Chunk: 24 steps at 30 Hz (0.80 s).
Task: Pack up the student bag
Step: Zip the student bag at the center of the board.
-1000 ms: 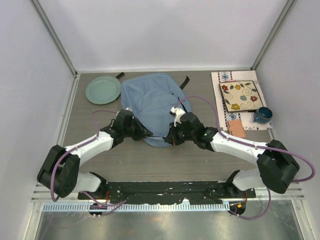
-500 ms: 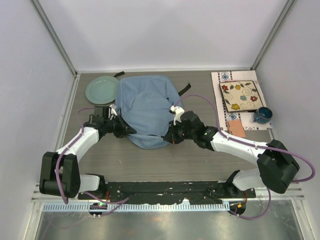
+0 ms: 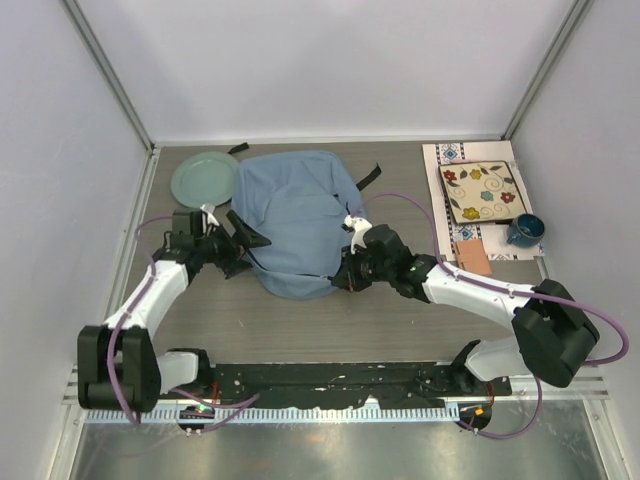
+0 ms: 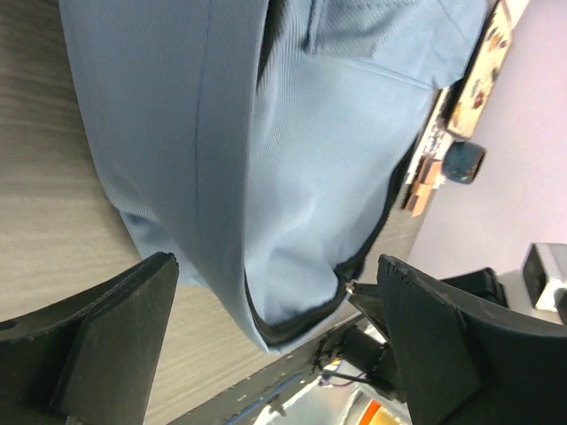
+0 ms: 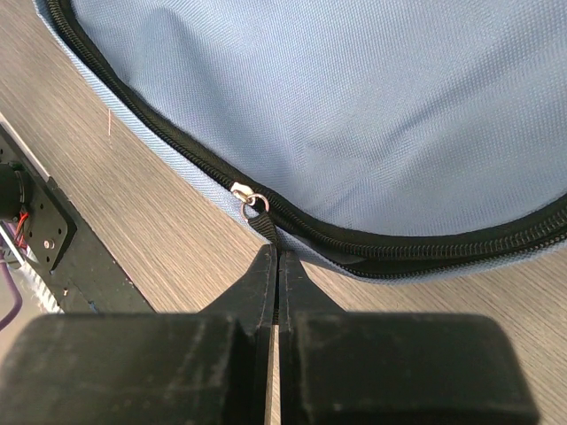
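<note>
I see the student bag (image 3: 295,215) lying flat mid-surface (image 3: 210,310), its zipper partly open, but nothing inside shows. My right hand (image 3: 345,278) pinches the zipper pull (image 5: 260,220) at the bag's near edge. My left hand (image 3: 248,243) gapes wide just beside its left side.

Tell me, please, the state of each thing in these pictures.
student bag, lying flat, partly unzipped
zipper pull, pinched by the right claw
right claw, shut on the zipper pull
left claw, open, holding nothing
green plate, empty
blue mug, upright
</note>
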Each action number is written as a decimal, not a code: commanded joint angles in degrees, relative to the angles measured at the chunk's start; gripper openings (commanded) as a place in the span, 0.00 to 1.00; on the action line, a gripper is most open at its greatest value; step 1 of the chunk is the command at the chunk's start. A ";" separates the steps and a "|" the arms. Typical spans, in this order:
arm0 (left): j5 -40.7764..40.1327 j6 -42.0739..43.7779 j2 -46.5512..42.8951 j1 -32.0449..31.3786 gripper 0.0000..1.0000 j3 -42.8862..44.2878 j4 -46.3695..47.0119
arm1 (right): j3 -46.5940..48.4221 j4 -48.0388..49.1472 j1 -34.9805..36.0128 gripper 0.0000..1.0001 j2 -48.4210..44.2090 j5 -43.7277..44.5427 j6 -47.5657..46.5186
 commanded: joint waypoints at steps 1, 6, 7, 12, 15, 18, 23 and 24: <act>-2.63 -10.79 -10.91 -0.46 0.99 -4.40 0.61 | 0.12 1.39 -0.22 0.01 -0.06 -0.26 0.09; -9.22 -19.50 -21.13 -5.55 0.99 -8.54 -2.03 | 0.47 1.39 -0.22 0.01 0.29 -0.09 -0.18; -10.53 -21.17 -22.27 -8.35 1.00 -8.71 -1.95 | 0.47 1.39 -0.22 0.01 0.46 -0.17 -0.18; -20.38 -28.66 -22.21 -19.35 1.00 -6.44 -1.94 | 1.00 1.39 -0.22 0.01 0.91 -0.44 -0.18; -21.71 -32.68 -18.96 -22.96 1.00 -5.11 -3.00 | 1.09 1.39 -0.22 0.01 0.47 -0.26 -0.18; -25.20 -36.55 -17.02 -26.47 1.00 -4.68 -2.30 | 1.00 1.47 -0.22 0.01 -0.15 0.26 -0.26; -32.06 -44.56 -13.68 -31.66 1.00 -3.18 -0.01 | 0.82 1.47 -0.22 0.01 -0.33 0.62 0.09; -33.21 -46.66 -12.71 -32.45 1.00 -2.66 0.08 | 0.91 1.47 -0.22 0.01 -0.33 0.62 0.18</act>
